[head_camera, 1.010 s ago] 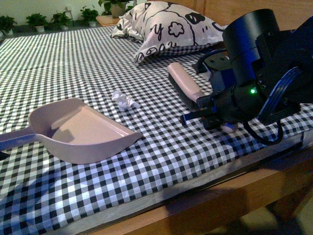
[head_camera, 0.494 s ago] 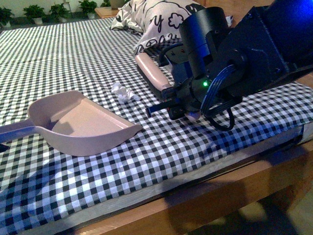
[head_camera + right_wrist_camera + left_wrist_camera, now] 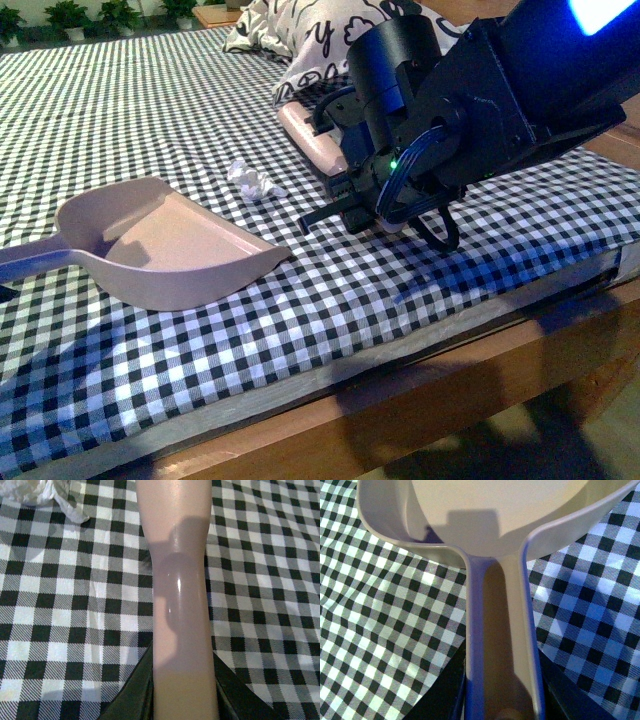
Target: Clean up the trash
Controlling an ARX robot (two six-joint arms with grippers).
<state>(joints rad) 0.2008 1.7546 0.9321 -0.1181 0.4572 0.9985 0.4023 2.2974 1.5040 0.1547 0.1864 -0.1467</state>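
Meanwhile, the trash (image 3: 250,182), a small crumpled white paper ball, lay on the black-and-white checked cloth (image 3: 150,110), between the dustpan (image 3: 160,245) and the brush (image 3: 310,135). It sat just beyond the dustpan's open mouth and apart from it, near the brush but not touching it.

The beige dustpan rested on the cloth with its handle (image 3: 502,645) running toward the robot's left. In the left wrist view the left pincer (image 3: 502,700) stood with a dark finger on either side of that handle, clamped on it as far as the view allowed, though the contact itself sat at the picture's edge.

The right arm (image 3: 470,110) reached in low over the cloth, a green light showing on it. The right pincer (image 3: 182,690) was closed on the pinkish handle (image 3: 180,590) of the brush, dark fingers pressed against both sides. In that same wrist view a corner of the paper ball (image 3: 45,495) showed beside the far end of the brush.

A patterned pillow (image 3: 320,30) lay behind the brush. Small green plants (image 3: 70,14) lined the far edge of the bed.
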